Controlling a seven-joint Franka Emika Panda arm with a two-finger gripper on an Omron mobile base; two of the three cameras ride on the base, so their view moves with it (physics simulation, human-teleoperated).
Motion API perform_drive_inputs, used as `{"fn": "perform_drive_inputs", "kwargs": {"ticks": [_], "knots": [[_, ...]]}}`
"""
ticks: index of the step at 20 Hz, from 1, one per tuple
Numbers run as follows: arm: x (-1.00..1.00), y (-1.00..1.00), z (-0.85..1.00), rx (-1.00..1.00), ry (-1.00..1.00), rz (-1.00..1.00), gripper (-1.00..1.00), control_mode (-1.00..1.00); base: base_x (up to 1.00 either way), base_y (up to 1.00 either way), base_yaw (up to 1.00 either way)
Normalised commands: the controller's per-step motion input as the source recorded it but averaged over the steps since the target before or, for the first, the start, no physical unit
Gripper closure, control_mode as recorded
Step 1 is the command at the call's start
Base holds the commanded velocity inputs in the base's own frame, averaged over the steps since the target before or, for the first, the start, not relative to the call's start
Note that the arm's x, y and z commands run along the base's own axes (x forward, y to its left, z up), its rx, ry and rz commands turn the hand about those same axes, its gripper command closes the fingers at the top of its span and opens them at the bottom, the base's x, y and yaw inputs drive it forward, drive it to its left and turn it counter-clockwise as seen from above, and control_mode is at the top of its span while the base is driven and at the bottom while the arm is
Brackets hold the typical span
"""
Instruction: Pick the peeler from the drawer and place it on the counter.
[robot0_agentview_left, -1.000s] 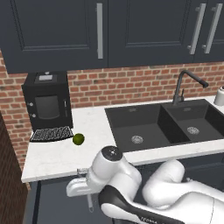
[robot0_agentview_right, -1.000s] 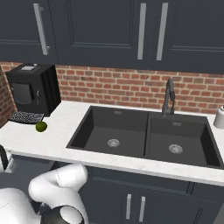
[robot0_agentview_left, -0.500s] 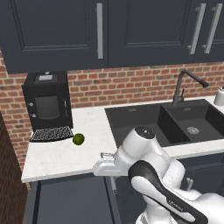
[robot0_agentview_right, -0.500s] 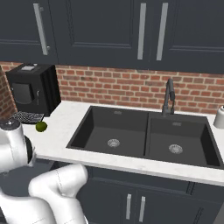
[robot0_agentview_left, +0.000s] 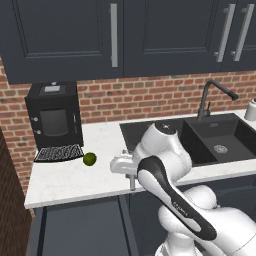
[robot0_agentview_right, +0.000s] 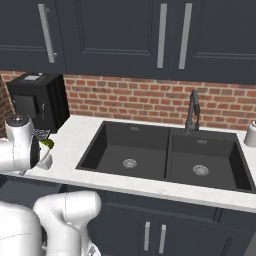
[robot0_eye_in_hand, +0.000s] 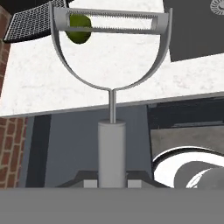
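The peeler (robot0_eye_in_hand: 112, 87) stands clamped by its handle between the jaws of the gripper (robot0_eye_in_hand: 112, 183), its long axis running straight out from the fingertips along the line the hand looks. The thick grey handle sits at the jaws, a thin stem continues beyond it, and the wide Y-shaped head with its toothed blade lies farthest from the fingers, the blade crosswise to the handle. In the left base view the peeler (robot0_agentview_left: 132, 181) hangs below the gripper (robot0_agentview_left: 131, 172), pointing down, just off the front edge of the counter (robot0_agentview_left: 70, 180). Beyond the jaws in the hand view, the head overlaps the white counter (robot0_eye_in_hand: 52, 83), and a lime (robot0_eye_in_hand: 78, 29) shows through the gap at the blade, well past the tool; a dark mesh tray (robot0_eye_in_hand: 30, 24) lies farther still, off to one side. Nearer the jaws, under the counter edge, is the drawer (robot0_eye_in_hand: 72, 140), dark and flat inside. The arm (robot0_agentview_left: 165, 165) is bent sharply, the elbow low in front of the counter and the wrist showing against the sink's near left part in the left base view.
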Motion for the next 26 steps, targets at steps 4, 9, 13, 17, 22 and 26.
{"fn": "perform_drive_inputs", "kwargs": {"ticks": [4, 9, 13, 17, 22, 26], "knots": [[0.89, -0.19, 0.22, 0.02, 0.00, -0.02, 1.00, -1.00, 0.00, 0.00, 0.00], [0.72, -0.11, -0.06, -0.01, 0.01, 0.00, 1.00, -1.00, 0.00, 0.00, 0.00], [0.50, 0.00, -0.50, -0.08, 0.00, 0.00, 1.00, -1.00, 0.00, 0.00, 0.00], [0.46, 0.00, -0.58, -0.07, 0.00, 0.00, 1.00, -1.00, 0.00, 0.00, 0.00], [0.33, -0.02, -0.51, -0.04, 0.00, 0.00, 1.00, -1.00, 0.00, 0.00, 0.00], [0.19, 0.00, -0.47, -0.06, 0.00, 0.00, 1.00, -1.00, 0.00, 0.00, 0.00]]}}
